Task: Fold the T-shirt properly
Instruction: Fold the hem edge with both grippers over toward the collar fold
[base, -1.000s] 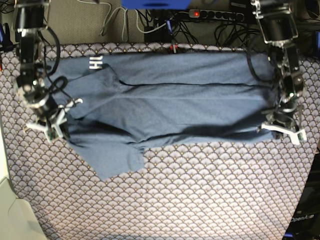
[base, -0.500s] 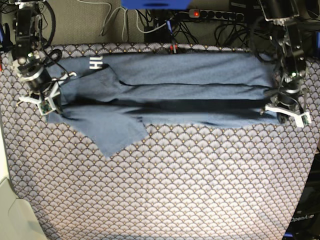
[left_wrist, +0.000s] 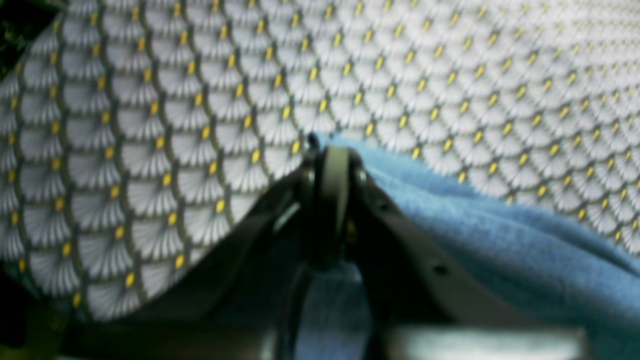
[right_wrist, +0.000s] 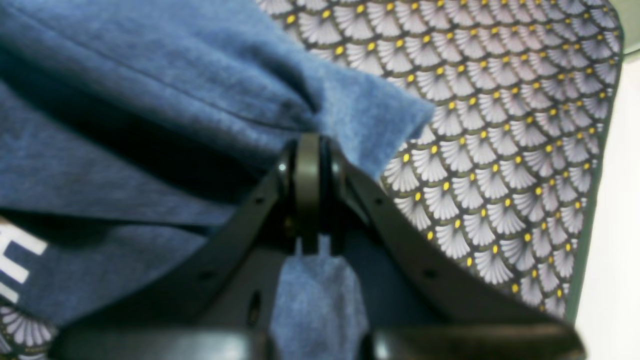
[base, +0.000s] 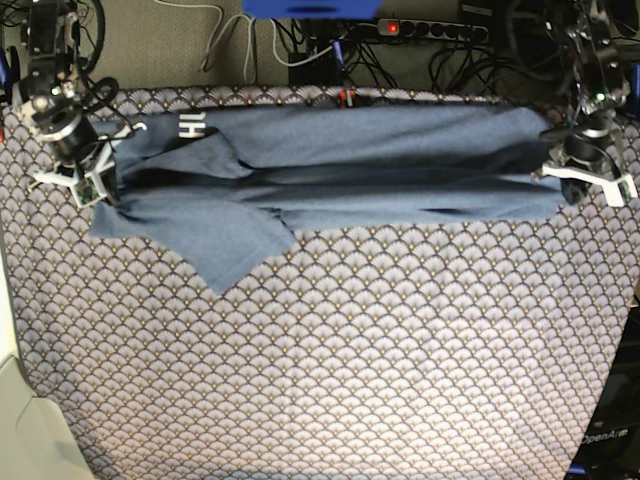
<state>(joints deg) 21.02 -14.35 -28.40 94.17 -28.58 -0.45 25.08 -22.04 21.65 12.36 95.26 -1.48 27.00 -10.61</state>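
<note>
While the near half of the scallop-patterned grey table covering (base: 330, 380) lies bare, the slate-blue cotton T-shirt (base: 330, 190) stretches in a long band across its far half. Each end is pinched tight: the right gripper (base: 92, 185) clamps the sleeve end and the left gripper (base: 585, 178) the other. White block lettering (base: 188, 125) shows at the far edge.

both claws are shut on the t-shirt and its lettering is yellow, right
Not quite: the lettering is white, not yellow, as the base view and the right wrist view show. The rest holds: the left claw and the right claw are each shut on the T-shirt.
</note>
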